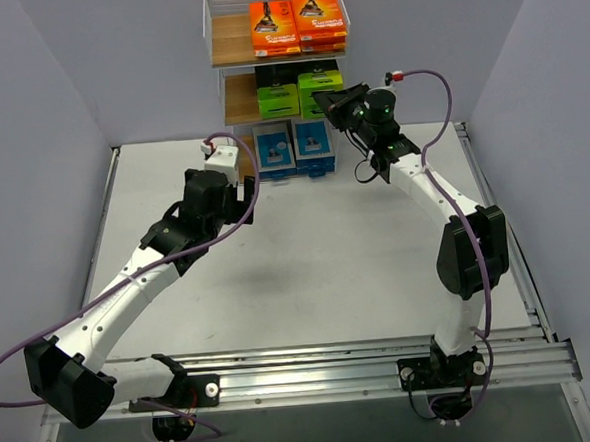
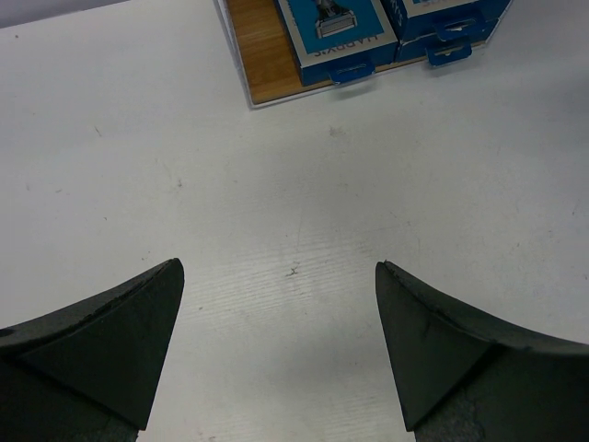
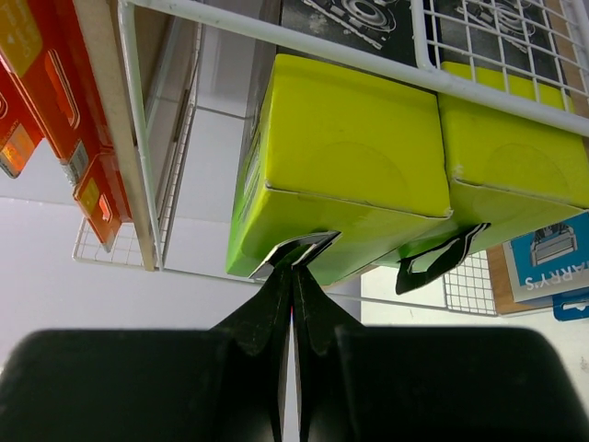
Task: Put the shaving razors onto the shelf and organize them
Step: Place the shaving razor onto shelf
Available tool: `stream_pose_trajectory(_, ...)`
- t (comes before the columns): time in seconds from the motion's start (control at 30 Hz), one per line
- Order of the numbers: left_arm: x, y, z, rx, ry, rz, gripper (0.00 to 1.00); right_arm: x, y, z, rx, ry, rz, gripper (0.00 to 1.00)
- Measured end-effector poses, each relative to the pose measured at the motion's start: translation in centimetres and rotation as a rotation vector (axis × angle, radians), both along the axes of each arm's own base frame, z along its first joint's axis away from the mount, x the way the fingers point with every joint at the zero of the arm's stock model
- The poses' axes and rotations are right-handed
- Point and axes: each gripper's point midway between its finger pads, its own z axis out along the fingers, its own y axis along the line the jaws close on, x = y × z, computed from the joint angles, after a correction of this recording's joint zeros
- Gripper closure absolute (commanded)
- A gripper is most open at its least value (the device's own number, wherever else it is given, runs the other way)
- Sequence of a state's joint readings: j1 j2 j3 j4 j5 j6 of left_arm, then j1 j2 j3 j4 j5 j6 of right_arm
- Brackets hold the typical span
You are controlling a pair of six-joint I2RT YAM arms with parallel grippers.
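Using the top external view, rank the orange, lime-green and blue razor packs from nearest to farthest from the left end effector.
1. Blue razor packs, bottom tier of the shelf, just ahead and to the right.
2. Lime-green razor packs, middle tier, above the blue.
3. Orange razor packs, top tier, highest.

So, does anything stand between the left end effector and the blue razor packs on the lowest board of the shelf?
Nothing visible does. In the left wrist view, only bare white table lies between the open left end effector and the blue razor packs on the lowest board.
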State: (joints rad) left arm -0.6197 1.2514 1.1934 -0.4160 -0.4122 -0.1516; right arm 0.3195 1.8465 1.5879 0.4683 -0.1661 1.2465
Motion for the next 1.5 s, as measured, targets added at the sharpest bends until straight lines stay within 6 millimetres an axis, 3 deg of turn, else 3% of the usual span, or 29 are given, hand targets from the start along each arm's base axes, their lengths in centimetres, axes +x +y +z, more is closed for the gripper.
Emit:
stream_pose_trajectory(1.23,0.2,0.3,-0.1,0.007,0.001,0.005,0.06,1.0,0.4,-0.5,0.042,-0.01,0.025,1.0)
stream_pose_trajectory(1.5,0.4,1.0,0.1,0.009,-0.006,0.028,0.06,0.0,0.1,-0.7,0.033,-0.004,0.036,1.0)
